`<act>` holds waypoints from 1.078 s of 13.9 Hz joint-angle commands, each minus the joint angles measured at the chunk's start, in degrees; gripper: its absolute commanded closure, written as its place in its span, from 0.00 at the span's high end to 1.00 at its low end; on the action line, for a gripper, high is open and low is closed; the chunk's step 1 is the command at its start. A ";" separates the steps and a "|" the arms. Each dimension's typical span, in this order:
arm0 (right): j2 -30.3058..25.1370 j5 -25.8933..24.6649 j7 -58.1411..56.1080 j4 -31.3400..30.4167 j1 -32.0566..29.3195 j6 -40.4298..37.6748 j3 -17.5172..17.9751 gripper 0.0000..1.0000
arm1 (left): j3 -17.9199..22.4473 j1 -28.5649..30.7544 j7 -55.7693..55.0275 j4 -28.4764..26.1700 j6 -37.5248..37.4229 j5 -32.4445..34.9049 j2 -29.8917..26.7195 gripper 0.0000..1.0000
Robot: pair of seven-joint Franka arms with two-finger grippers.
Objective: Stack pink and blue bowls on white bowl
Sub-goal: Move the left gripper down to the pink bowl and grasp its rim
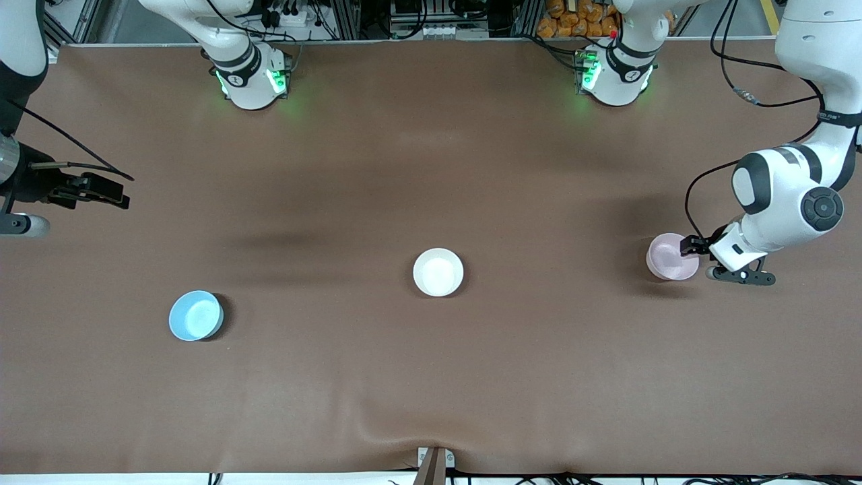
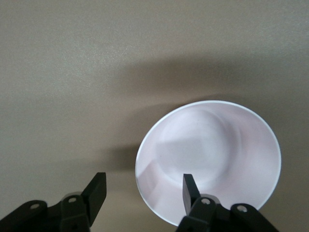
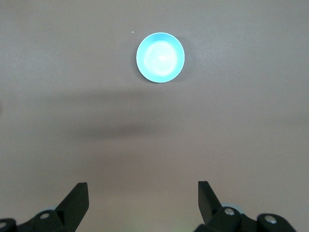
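The pink bowl (image 1: 670, 256) (image 2: 212, 154) sits upright on the brown table at the left arm's end. My left gripper (image 1: 690, 246) (image 2: 144, 182) is down at its rim and open: one finger (image 2: 189, 191) is inside the bowl, the other (image 2: 96, 191) outside, neither pressing the wall. In the middle of the table is the white bowl (image 1: 438, 272). The blue bowl (image 1: 195, 315) (image 3: 160, 57) lies toward the right arm's end, nearer the front camera. My right gripper (image 1: 120, 192) (image 3: 142, 191) hangs open and empty over bare table at that end.
The brown cloth (image 1: 431, 168) covers the whole table and bulges in a wrinkle (image 1: 404, 431) at the front edge, above a small bracket (image 1: 434, 465). The two arm bases (image 1: 252, 74) (image 1: 616, 71) stand along the back edge.
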 commanded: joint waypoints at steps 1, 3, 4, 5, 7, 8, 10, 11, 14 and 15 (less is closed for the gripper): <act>-0.37 -0.54 0.51 -0.31 -0.45 0.39 0.45 1.00 | -0.33 0.68 0.71 -0.38 1.63 1.05 0.64 0.41; -0.28 -0.54 0.51 -0.31 -0.45 0.56 0.53 1.00 | -0.41 0.77 0.62 -0.12 1.63 1.05 1.08 0.10; -0.10 -0.54 0.51 -0.49 -0.45 0.82 0.45 1.00 | -0.41 0.77 0.62 0.06 1.89 1.05 1.43 0.00; -0.01 -0.54 0.51 -0.75 -0.45 1.18 0.45 1.00 | -0.41 0.77 0.62 0.15 2.33 1.05 1.70 0.00; 0.25 -0.54 0.34 -1.71 -0.62 2.67 0.45 1.00 | -0.59 0.68 -0.08 0.23 2.16 0.96 1.09 0.00; 0.34 -0.54 0.25 -2.33 -0.71 3.54 0.45 1.00 | -0.76 0.59 0.18 0.76 1.98 0.78 0.82 0.00; 0.86 -0.54 0.16 -3.73 -0.71 5.48 0.45 1.00 | -2.33 -0.20 -1.48 4.70 -0.64 -0.01 0.64 0.00; 1.21 -0.54 0.16 -4.00 -0.71 6.36 0.45 1.00 | -4.61 -0.11 -3.58 7.41 -2.48 -0.01 0.82 0.00; 4.63 -0.54 0.16 -4.97 -1.32 9.78 0.45 1.00 | -9.63 -1.95 -12.79 15.41 -8.19 -0.01 1.69 0.00; 6.38 -0.45 0.16 -4.97 -1.50 10.23 0.53 1.00 | -9.90 -4.31 -17.35 18.48 -10.22 0.08 2.66 0.00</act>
